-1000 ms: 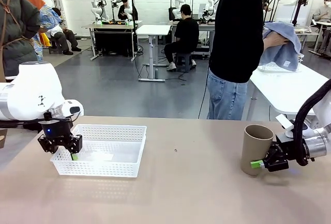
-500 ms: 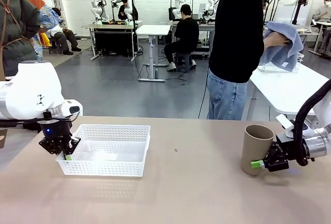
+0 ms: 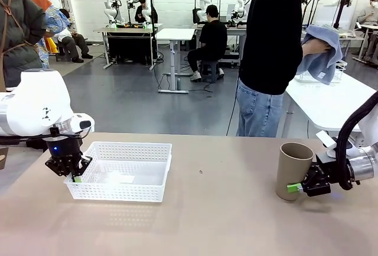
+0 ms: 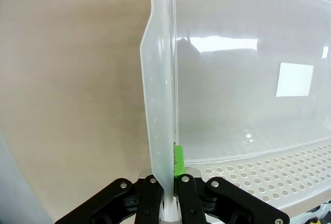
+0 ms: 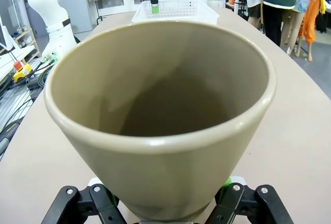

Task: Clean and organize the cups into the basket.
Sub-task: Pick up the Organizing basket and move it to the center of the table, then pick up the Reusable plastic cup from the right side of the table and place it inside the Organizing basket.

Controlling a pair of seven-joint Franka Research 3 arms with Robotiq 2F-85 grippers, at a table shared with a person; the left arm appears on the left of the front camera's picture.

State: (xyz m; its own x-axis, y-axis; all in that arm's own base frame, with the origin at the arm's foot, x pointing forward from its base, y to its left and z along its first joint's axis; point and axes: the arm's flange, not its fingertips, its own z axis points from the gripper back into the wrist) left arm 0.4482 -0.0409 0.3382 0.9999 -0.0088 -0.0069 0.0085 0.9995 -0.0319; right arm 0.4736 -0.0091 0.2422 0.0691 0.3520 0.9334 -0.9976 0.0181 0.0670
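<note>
From the front, we see a tan cup [image 3: 293,170] standing upright on the right side of the desk [image 3: 207,220]. Its long axis is vertical, its mouth faces up and its matte wall tapers toward the base. The right hand [image 3: 298,188] comes in level from the right and is clenched on the cup low down. At the left lies the basket [image 3: 127,145], white perforated plastic, shallow and rectangular, with its long axis running left to right. The left hand [image 3: 75,176] points down, pinching the basket's left end wall. Beyond the far edge, a person holds a blue towel [image 3: 322,49].

In the left wrist view, we look along the left hand [image 4: 170,182]. Its jaws are closed on the thin wall of the basket [image 4: 160,105], and a green pad [image 4: 178,162] sits on the inner side. The glossy floor here carries a pale rectangular label.

In the right wrist view, we look into the cup [image 5: 160,131], with its smooth rounded rim and hollow inside. The right hand [image 5: 163,203] grasps it from both sides, and the basket [image 5: 176,9] lies well beyond it.
</note>
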